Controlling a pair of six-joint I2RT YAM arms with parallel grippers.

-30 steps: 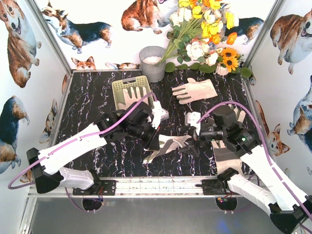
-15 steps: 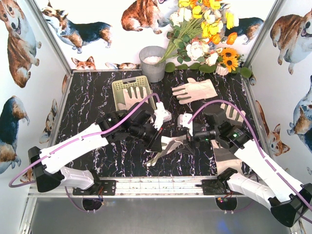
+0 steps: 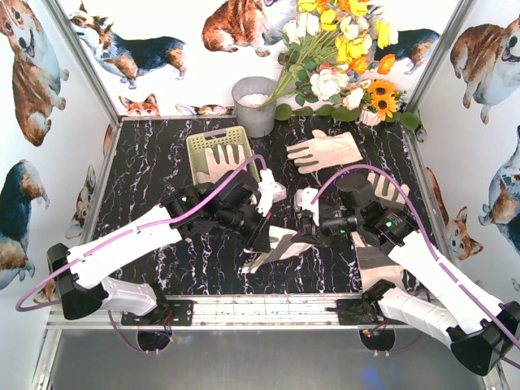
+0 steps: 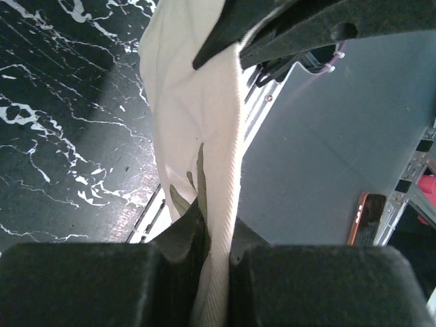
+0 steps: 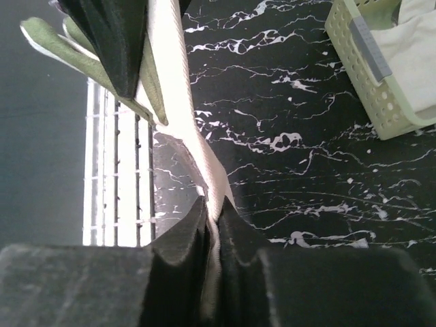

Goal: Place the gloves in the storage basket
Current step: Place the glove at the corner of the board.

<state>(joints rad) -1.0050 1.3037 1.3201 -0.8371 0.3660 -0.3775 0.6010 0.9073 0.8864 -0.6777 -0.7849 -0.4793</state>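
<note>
Now, from the top camera, the left hand [image 3: 264, 236] is being shown clamped on one end of the held glove [image 3: 284, 242]. The right hand [image 3: 313, 231] is being shown closed on the other end. The glove is being held stretched between the two, over the near middle of the black marbled surface [image 3: 146, 171]. The storage basket [image 3: 193, 146] is being seen at the back left, well apart from the held glove, with a second glove [image 3: 221, 159] lying inside it. A third glove [image 3: 325, 150] is being seen flat on the surface to the right of the basket, and a grey bucket [image 3: 254, 106] is standing just behind the basket.

Over to the left wrist camera: cream fabric is being pinched tight between the dark fingers, jaws together on it. The fabric is being drawn up to the other hand's fingers at the top of the view.

On the right wrist camera, the jaws are being pressed together on a cream edge of the same glove. A grey-green patch is being shown beside the left hand's finger. The basket is being caught in the upper right corner, pale fabric inside it.
</note>
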